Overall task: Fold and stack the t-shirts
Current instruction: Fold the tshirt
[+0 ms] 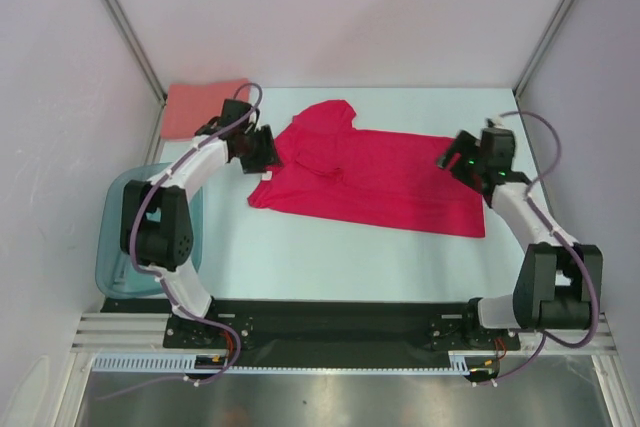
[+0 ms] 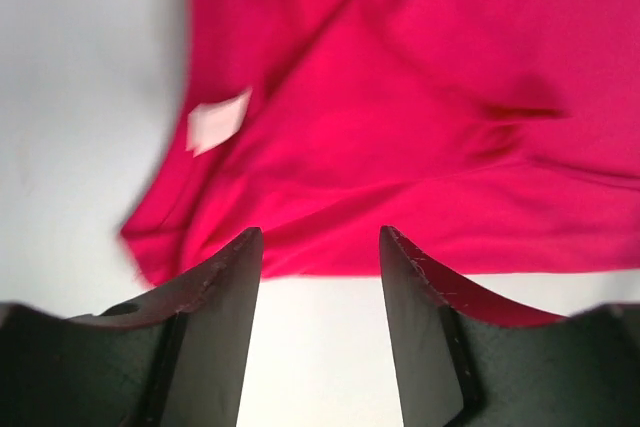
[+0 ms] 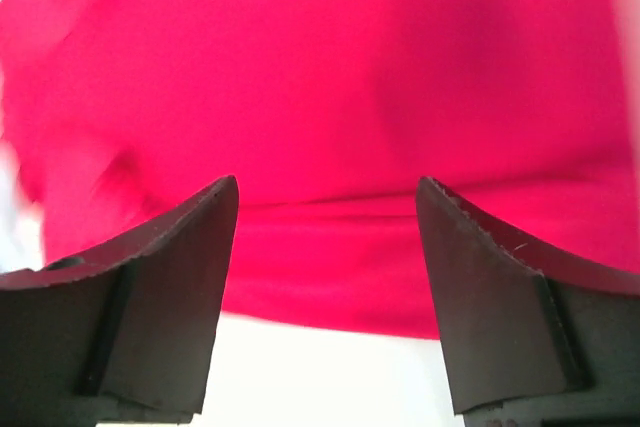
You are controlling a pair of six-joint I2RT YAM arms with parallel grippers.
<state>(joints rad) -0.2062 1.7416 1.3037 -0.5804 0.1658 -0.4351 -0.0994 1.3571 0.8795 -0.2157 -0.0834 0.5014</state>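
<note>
The crimson-red t-shirt [image 1: 375, 179] lies spread on the table, folded lengthwise, with a sleeve and the collar end toward the far left. Its white label [image 2: 218, 122] shows in the left wrist view. The salmon-pink t-shirt [image 1: 198, 107] lies folded at the far left corner. My left gripper [image 1: 262, 152] hangs at the red shirt's left edge, open [image 2: 320, 242], with bare table between its fingers and the cloth [image 2: 420, 117] just beyond the tips. At the shirt's right edge, my right gripper [image 1: 450, 158] is open too [image 3: 328, 187], holding nothing, the hem [image 3: 330, 277] below it.
A translucent teal tub [image 1: 113, 247] stands at the left side by the left arm's base. White walls with metal corner posts [image 1: 125, 22] close in the table on three sides. The black base rail [image 1: 330, 322] runs along the near edge.
</note>
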